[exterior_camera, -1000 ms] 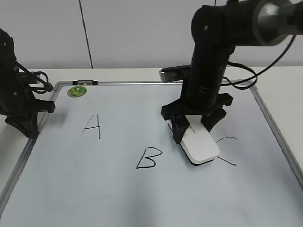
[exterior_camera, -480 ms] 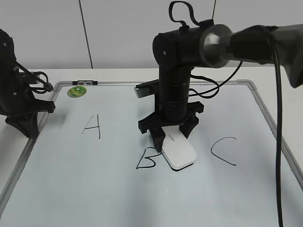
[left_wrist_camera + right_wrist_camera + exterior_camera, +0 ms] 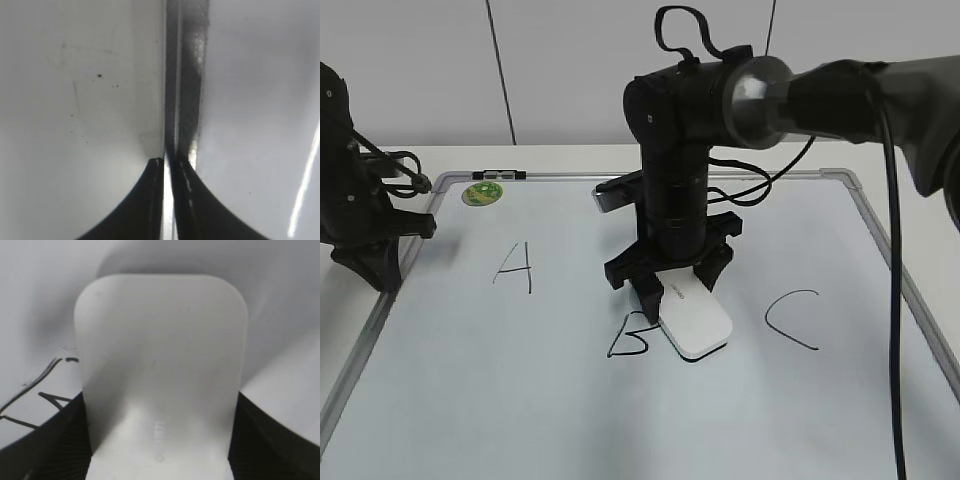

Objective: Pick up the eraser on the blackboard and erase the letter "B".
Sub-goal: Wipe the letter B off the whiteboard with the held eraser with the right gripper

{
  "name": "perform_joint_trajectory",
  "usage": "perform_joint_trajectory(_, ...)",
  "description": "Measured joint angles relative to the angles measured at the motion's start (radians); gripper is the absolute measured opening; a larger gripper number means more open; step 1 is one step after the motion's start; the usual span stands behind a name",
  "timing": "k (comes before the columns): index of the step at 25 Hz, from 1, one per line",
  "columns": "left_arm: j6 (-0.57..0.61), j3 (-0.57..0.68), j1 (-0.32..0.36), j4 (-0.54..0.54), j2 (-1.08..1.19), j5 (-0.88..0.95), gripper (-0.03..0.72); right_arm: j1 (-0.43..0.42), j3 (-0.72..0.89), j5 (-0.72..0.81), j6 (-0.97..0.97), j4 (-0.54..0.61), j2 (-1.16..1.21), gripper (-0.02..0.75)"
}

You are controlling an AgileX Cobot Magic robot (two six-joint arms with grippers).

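The white eraser [image 3: 694, 321] lies flat on the blackboard [image 3: 570, 420], held at its far end by my right gripper [image 3: 672, 287], which is shut on it. The eraser's left edge touches the right side of the black letter "B" [image 3: 626, 338]. In the right wrist view the eraser [image 3: 161, 375] fills the middle between my two dark fingers [image 3: 50, 440], with black strokes of the "B" [image 3: 40, 385] at the left. My left gripper [image 3: 370, 262] rests at the board's left frame; its jaws [image 3: 168, 165] are shut and empty over the grey frame [image 3: 172, 75].
A black "A" [image 3: 515, 268] is on the left of the board and a black "C" [image 3: 792, 318] on the right. A round green sticker [image 3: 482, 193] sits at the far left corner. Cables hang from both arms.
My right gripper has carried the eraser leftward from beside the "C" to the right edge of the "B". The left arm has not moved.
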Motion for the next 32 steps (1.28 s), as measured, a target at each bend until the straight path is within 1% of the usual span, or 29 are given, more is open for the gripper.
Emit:
perform_joint_trajectory(11, 0.002, 0.000, 0.002, -0.007, 0.000, 0.000, 0.025, 0.032, -0.016, 0.000, 0.000, 0.006, 0.005, 0.526)
perform_joint_trajectory(17, 0.004, 0.000, 0.002, -0.009, 0.000, 0.000, 0.025, 0.085, -0.067, 0.002, 0.000, 0.031, 0.028, 0.526)
perform_joint_trajectory(19, 0.004, 0.000, 0.002, -0.010, 0.000, 0.000, 0.025, 0.108, -0.080, -0.002, 0.000, 0.058, 0.034, 0.526)
perform_joint_trajectory(26, 0.004, 0.000, 0.002, -0.012, 0.000, 0.000, 0.025, 0.178, -0.087, -0.006, 0.000, 0.086, 0.040, 0.526)
perform_joint_trajectory(32, 0.004, 0.000, 0.002, -0.014, 0.000, 0.000, 0.025, 0.200, -0.090, -0.008, 0.000, 0.126, 0.040, 0.526)
